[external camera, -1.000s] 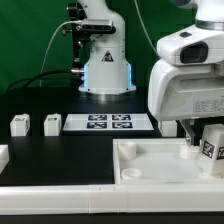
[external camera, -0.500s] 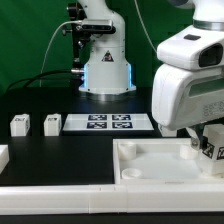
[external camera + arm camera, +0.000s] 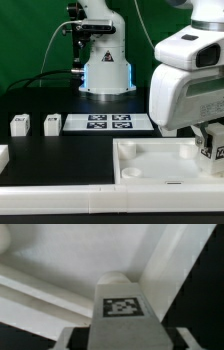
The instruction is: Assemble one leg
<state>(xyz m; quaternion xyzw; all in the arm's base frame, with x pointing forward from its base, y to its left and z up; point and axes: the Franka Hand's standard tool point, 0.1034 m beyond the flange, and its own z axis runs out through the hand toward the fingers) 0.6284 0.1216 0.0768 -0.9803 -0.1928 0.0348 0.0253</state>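
My gripper [image 3: 208,140] is shut on a leg [image 3: 214,143], a white block with a black-and-white tag, at the exterior view's right. It holds the leg over the near right corner of the large white tray-like piece [image 3: 150,160]. In the wrist view the leg [image 3: 122,308] runs between my fingers [image 3: 72,339], its far end over a round corner socket [image 3: 115,278] of the tray. Whether the leg touches the socket is hidden. Two more legs [image 3: 19,125] [image 3: 52,124] stand on the black table at the left.
The marker board [image 3: 108,123] lies on the table behind the tray. The robot base [image 3: 105,60] stands at the back. Another white piece [image 3: 3,156] shows at the left edge.
The gripper with the leg has shifted slightly to the exterior view's left and turned a little over the tray corner. Nothing else moved.
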